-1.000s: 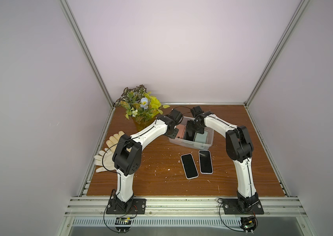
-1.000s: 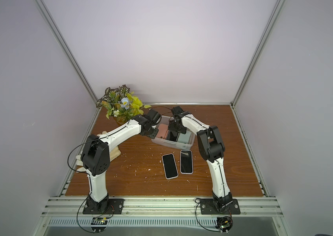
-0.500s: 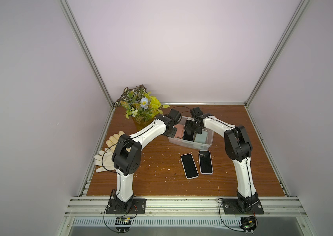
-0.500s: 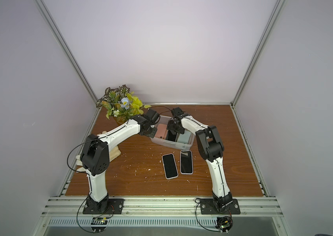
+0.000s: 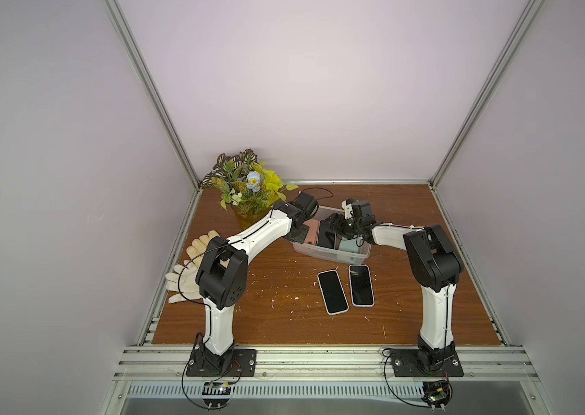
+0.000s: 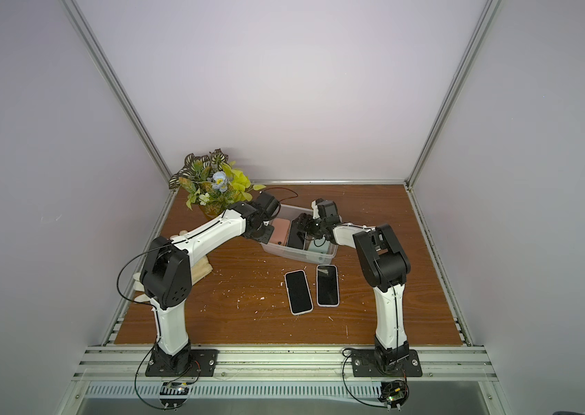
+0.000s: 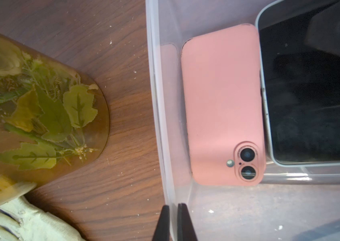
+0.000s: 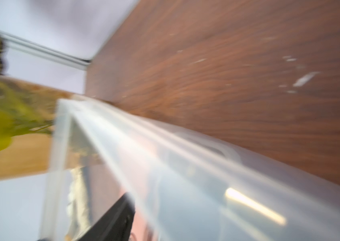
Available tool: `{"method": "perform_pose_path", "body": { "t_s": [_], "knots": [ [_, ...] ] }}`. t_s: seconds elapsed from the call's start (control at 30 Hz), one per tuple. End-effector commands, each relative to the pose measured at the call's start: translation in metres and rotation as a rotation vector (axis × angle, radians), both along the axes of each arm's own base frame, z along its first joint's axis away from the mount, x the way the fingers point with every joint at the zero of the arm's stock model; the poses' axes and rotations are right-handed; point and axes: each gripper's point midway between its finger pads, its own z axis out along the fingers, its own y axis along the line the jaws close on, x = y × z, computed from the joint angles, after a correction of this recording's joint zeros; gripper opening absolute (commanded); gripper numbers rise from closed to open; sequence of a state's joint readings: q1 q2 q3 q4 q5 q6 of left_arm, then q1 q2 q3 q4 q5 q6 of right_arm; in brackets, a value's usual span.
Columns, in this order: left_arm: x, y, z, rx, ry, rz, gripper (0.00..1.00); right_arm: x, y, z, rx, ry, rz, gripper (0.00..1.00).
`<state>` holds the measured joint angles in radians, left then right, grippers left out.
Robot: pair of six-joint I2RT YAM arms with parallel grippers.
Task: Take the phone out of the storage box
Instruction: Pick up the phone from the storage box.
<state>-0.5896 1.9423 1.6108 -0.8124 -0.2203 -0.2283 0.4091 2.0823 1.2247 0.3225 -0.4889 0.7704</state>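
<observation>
The left gripper point(image 7: 174, 207) has just clamped onto the box point(image 7: 158, 94) wall, which should steady it, while the right gripper point(image 5: 333, 225), jaws unreadable, reaches over the dark phone point(image 7: 311, 94) still lying inside beside the pink phone point(image 7: 221, 104).

A lab robot cell, folks: bare pale walls point(image 5: 302, 90), aluminium framing point(image 5: 154, 94), robot arms point(image 5: 218, 323) bolted to the near rail point(image 5: 319, 363).
</observation>
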Motion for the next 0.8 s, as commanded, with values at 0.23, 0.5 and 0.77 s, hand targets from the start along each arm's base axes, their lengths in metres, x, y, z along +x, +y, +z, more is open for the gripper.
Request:
{"method": "perform_pose_path", "body": {
  "t_s": [0.23,0.5,0.77],
  "knots": [
    [-0.017,-0.023,-0.015,-0.068,0.082,-0.071,0.0,-0.086,0.043,-0.042,-0.014,0.279,0.329,0.72],
    [-0.016,-0.023,-0.016,-0.067,0.079,-0.063,0.0,-0.076,0.023,-0.032,-0.124,0.247,0.257,0.58],
    [-0.014,-0.023,-0.014,-0.071,0.077,-0.055,0.0,-0.071,-0.005,-0.004,-0.028,0.163,0.181,0.47]
  ]
}}
